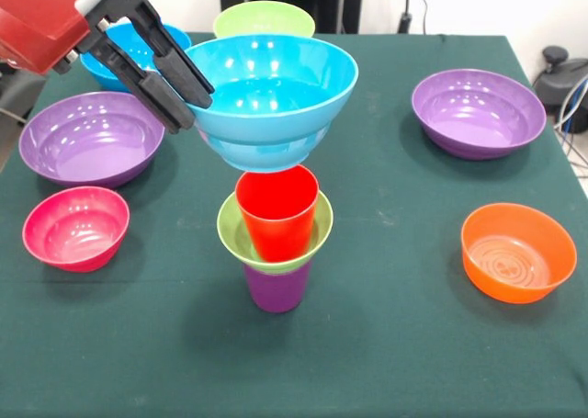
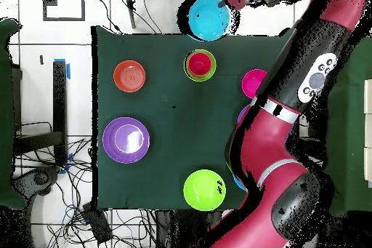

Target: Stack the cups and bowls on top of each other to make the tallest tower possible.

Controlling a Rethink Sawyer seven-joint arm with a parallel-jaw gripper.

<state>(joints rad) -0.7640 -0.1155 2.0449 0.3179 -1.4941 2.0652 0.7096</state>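
Claw [image 1: 179, 95] grips the big blue bowl's [image 1: 276, 92] rim, held above the red cup [image 1: 276, 211].

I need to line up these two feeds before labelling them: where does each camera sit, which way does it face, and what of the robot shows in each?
Front view: across the table, facing the robot; its end effector, entering top left, grips the rim of a glossy blue plastic bowl raised over the solid red cup.
Overhead view: above the green table, looking straight down; the red and black arm fills the right side.
Shared: blue bowl, red cup, orange plastic bowl.
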